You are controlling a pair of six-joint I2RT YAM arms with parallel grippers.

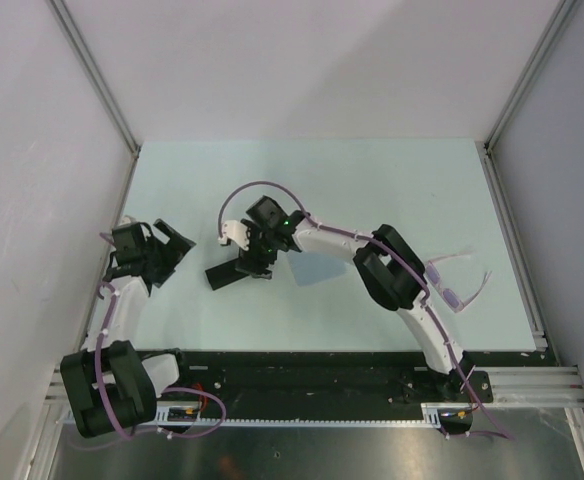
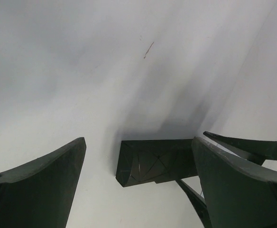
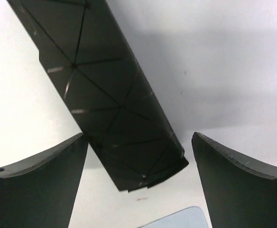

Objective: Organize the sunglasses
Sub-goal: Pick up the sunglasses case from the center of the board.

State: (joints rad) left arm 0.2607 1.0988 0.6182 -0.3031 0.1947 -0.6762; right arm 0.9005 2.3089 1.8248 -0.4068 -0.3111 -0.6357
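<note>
The sunglasses [image 1: 459,283], with a thin pink frame and purple lenses, lie unfolded on the table at the right, beside my right arm's elbow. A black oblong case [image 1: 228,272] lies mid-table. My right gripper [image 1: 256,262] hovers over the case's right end, open and empty. In the right wrist view the case [image 3: 115,95] runs up and to the left between my open fingers [image 3: 43,180]. My left gripper [image 1: 177,250] is open and empty, left of the case, pointing at it. The left wrist view shows the case [image 2: 152,161] ahead, between and beyond its fingers.
A corner of a light blue cloth [image 3: 179,219] shows at the bottom of the right wrist view, just below the case's end. Grey walls with metal posts [image 1: 97,80] enclose the table on three sides. A black rail [image 1: 302,370] runs along the near edge.
</note>
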